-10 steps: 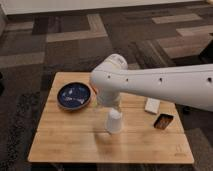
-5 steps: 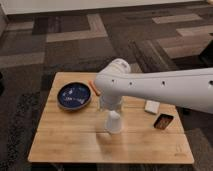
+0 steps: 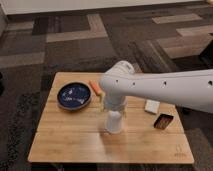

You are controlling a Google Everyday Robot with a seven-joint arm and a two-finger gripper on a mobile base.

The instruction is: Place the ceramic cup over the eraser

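Tool (image 3: 114, 106) sits at the end of the big white arm (image 3: 165, 90) and points straight down. The cup (image 3: 114, 122) is right under the tool and does not touch it yet. The cup's bottom is on the table (image 3: 75, 145), or very close to it. The tool is part open, and it is not holding the cup.

The eraser (image 3: 163, 121) lies flat on the table, off to the right of the tool as we look, and well apart from it. A white block (image 3: 152, 106) lies just behind the eraser. On the other side of the tool, a bit farther back, are a blue bowl (image 3: 74, 96) and an orange stick (image 3: 95, 88).

I think the cup is hard and smooth. It will not squash, so a tight squeeze does not help. It can slip, because its sides slant and look shiny. It is not very heavy, but it could chip or break if it falls or bangs down. I cannot tell which end is up.

A good place to hold it looks like the upper part, from above, with one side of the tool on each side of the cup. The open end must go down over the eraser, so that end should be left free. The eraser is small and flat, so it should fit inside.
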